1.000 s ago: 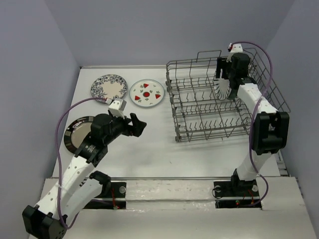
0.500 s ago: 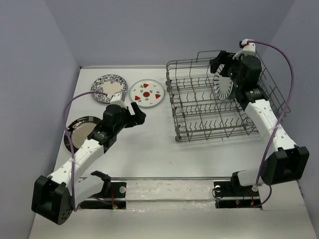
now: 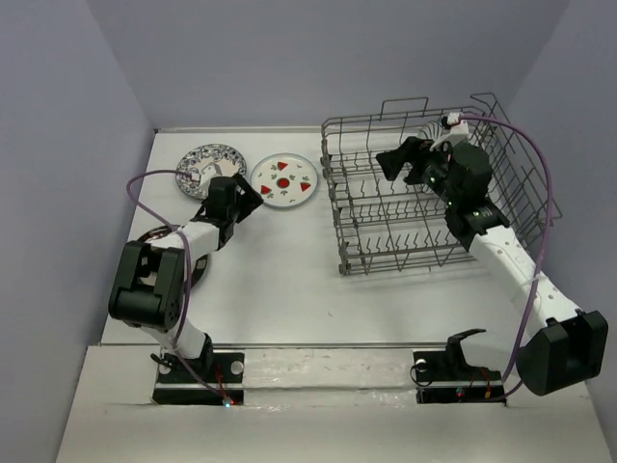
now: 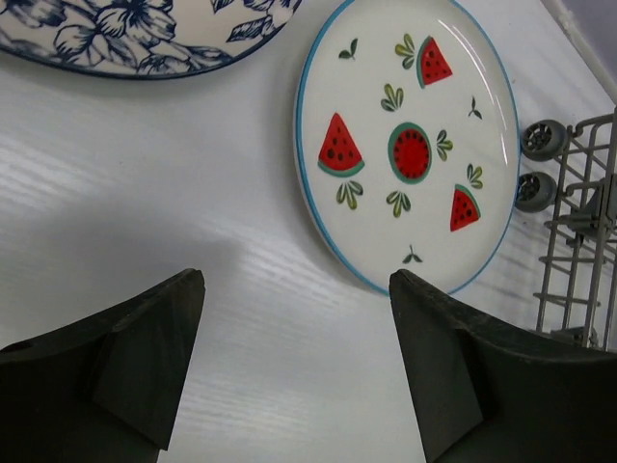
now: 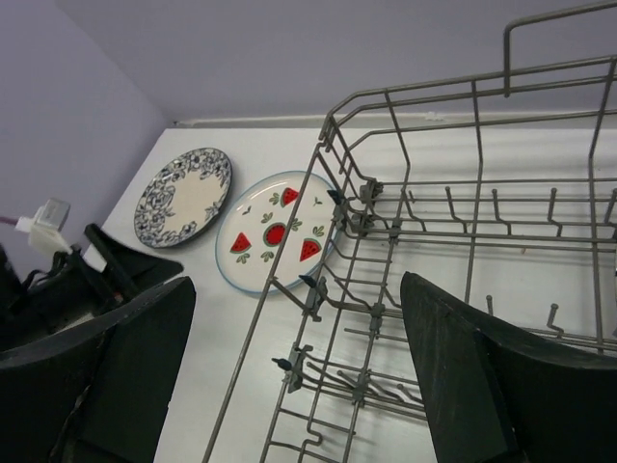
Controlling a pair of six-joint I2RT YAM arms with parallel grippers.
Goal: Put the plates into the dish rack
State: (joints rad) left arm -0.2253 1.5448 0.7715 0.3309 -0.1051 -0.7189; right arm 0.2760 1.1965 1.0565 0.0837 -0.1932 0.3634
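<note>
Left claw: black left gripper [image 4: 294, 280] is hovering spread and empty, just short of the round white plate with red watermelon marks [image 4: 410, 145], which is lying flat on the white table [image 4: 193, 222].
Right claw: right gripper [image 5: 297, 282] is hanging spread and empty over the grey wire dish rack [image 3: 386, 217].
Risk: fingers are likely skidding off the low flat rim and shoving the plate into the blue-white floral plate [image 4: 145, 34] or the rack.

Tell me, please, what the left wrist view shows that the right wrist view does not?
Only the left wrist view: two small wheels at a corner of the dish rack. Only the right wrist view: the rack's inside, the purple back wall, the whole floral plate, and the open right fingers. Both: the watermelon plate, some of the floral plate, and part of the rack.
</note>
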